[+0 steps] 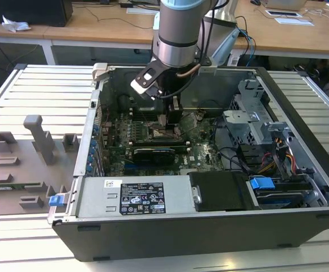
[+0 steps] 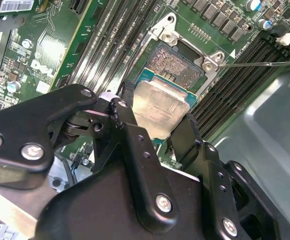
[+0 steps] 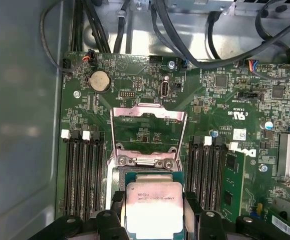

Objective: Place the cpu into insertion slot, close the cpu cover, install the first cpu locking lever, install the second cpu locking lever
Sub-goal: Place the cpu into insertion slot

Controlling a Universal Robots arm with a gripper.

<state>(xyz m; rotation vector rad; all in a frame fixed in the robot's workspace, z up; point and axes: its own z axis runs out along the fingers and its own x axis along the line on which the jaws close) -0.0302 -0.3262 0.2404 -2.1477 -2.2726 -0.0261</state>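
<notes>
Over the insertion slot [image 2: 177, 62], gripper [image 2: 154, 118] pinches the cpu [image 2: 160, 106] by its edges.
cpu cover [image 3: 147, 113] stands open; cpu probably not seated yet.

Bright, even light is falling, perhaps from overhead, and glaring off the chip [image 2: 159, 107] in the gripper [image 2: 154, 122]. The gripper's black body is blurring near the lens; shadow is pooling beneath it.

The cpu [image 2: 160, 107] hides part of the insertion slot [image 2: 177, 62].
</notes>
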